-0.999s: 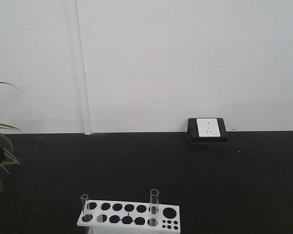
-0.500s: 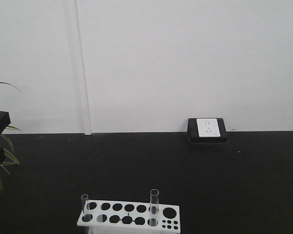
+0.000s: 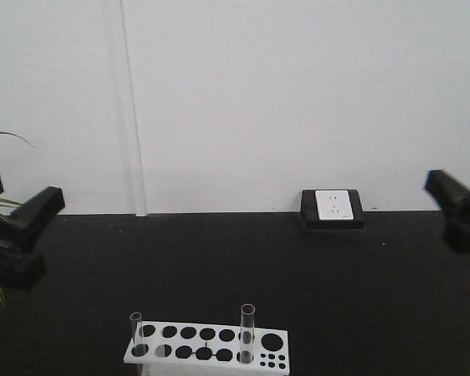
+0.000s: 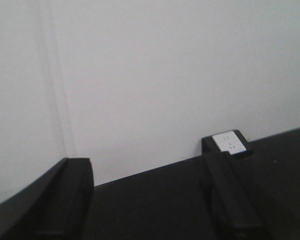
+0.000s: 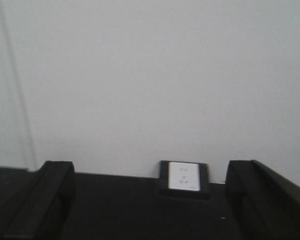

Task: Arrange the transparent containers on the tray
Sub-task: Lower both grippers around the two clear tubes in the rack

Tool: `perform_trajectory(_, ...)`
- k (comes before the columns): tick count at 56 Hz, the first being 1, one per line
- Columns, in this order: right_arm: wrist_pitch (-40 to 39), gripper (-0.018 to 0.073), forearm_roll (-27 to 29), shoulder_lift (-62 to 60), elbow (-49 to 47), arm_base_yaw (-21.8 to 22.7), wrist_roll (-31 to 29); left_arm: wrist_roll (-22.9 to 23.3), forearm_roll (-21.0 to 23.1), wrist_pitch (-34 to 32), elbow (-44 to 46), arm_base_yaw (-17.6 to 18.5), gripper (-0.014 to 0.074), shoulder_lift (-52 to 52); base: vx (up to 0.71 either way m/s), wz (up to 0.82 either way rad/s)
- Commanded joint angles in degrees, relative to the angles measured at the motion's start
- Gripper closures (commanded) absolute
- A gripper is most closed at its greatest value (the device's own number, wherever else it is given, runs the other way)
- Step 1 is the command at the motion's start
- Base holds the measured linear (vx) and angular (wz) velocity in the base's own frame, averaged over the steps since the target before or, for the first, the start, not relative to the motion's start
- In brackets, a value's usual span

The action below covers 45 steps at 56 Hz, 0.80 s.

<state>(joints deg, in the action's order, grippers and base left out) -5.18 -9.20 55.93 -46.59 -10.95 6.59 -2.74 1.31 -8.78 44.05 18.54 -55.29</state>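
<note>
A shorter test tube (image 3: 135,327) and a taller test tube (image 3: 247,329) stand upright in a white perforated rack (image 3: 207,343) at the bottom centre of the frame, on a black table (image 3: 337,298). The left gripper (image 4: 145,167) and right gripper (image 5: 149,167) hang at the front view's left and right edges, fingers spread apart, holding nothing.

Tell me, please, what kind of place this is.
Probably a laboratory, or a mock-up of one. A white rack holds a short test tube and a tall test tube on a black table, with a plain white wall and a power socket behind.
</note>
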Motion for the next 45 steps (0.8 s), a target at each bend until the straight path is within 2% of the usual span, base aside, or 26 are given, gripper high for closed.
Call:
perform_trajectory(1, -5.1, -0.0046, -3.7, 1.0, -1.8, -5.5, -0.8, -0.9, -4.5, -2.3, 2.2, 2.3, 0.0052, 0.8, 0.00, 0.00)
perform_trajectory(7, -5.9, -0.0014, -4.5, 2.7, -1.3, -9.8, -0.8, -0.9, -5.8, -3.9, -0.2, 3.1, 0.0053, 0.8, 0.00, 0.00)
perform_trajectory(12, -12.6, -0.0003, -4.5, 3.5, 3.2, -12.0, -0.8, -0.1, -5.7, -8.8, -5.5, 3.4, 0.0053, 0.8, 0.00, 0.00)
perform_trajectory(23, -30.4, -0.0003, -4.5, 3.9, 18.6, -13.1, -0.5, 4.6, -5.7, -21.8, -20.9, 3.4, 0.0053, 0.6, 0.00, 0.00)
perform_trajectory(29, -35.9, -0.0003, -4.4, 3.9, 24.1, -13.0, -0.5, 5.8, -5.8, -30.4, -27.0, 3.4, 0.0053, -2.2, 0.00, 0.00)
perform_trajectory(36, -36.7, -0.0003, -4.4, 5.2, 25.5, -13.0, -0.5, 5.8, -6.2, -37.5, -27.5, 3.4, 0.0053, -9.8, 0.00, 0.00)
perform_trajectory(45, -41.0, -0.0003, -3.1, 8.1, 25.3, -13.0, -0.6, 6.7, -8.2, -45.8, -22.5, 3.3, 0.0053, -23.1, 0.00, 0.00)
